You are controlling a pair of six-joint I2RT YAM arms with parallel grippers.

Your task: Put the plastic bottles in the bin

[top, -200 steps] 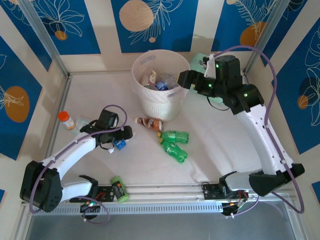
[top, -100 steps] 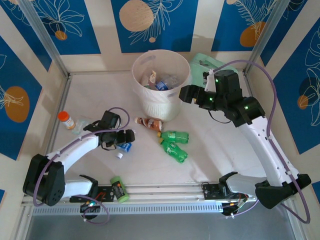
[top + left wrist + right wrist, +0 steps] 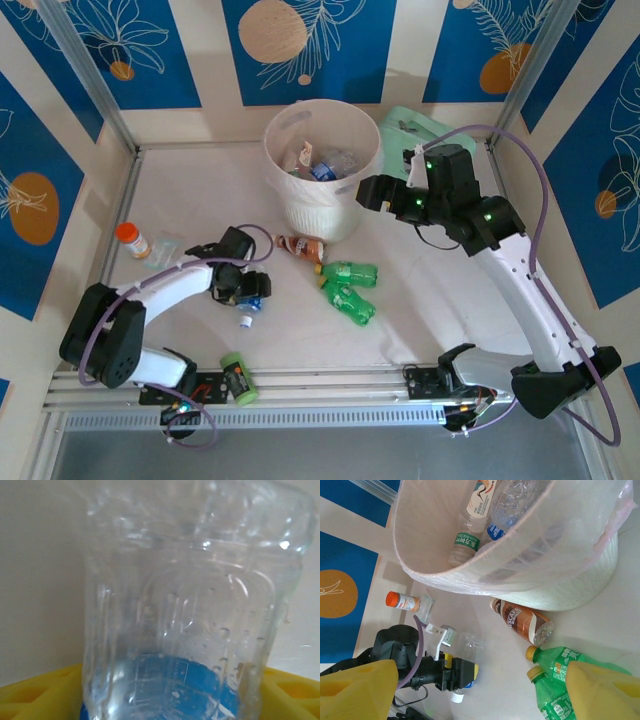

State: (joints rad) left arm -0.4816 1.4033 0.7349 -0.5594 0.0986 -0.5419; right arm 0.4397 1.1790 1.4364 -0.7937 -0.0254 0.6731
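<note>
1. Left claw (image 3: 250,290) straddles a crumpled clear plastic bottle with a blue label (image 3: 185,630), which lies on the white surface (image 3: 200,190). Yellow fingers (image 3: 40,697) flank its ribbed, dented wall. Whether they are pinching it cannot be told.
2. Right claw (image 3: 370,191) hangs just right of the bin, its yellow fingers spread wide with nothing between them.
3. The round pale pink-cream plastic bin (image 3: 320,215) stands at the far middle. Its lower wall is dimpled and thin film lines its rim. Inside are several bottles, among them a white-labelled bottle (image 3: 481,500).
4. A brownish plastic bottle (image 3: 520,622) lies at the bin's foot, with a label that seems to read "Nescafe". Two green yellow-capped plastic bottles (image 3: 352,272) (image 3: 348,303) lie side by side just nearer the arms.
5. A small orange-capped jar (image 3: 132,240) stands far left and a light-green can (image 3: 236,378) lies at the near rail. A mint-green bag (image 3: 415,127) sits behind the right arm.
</note>
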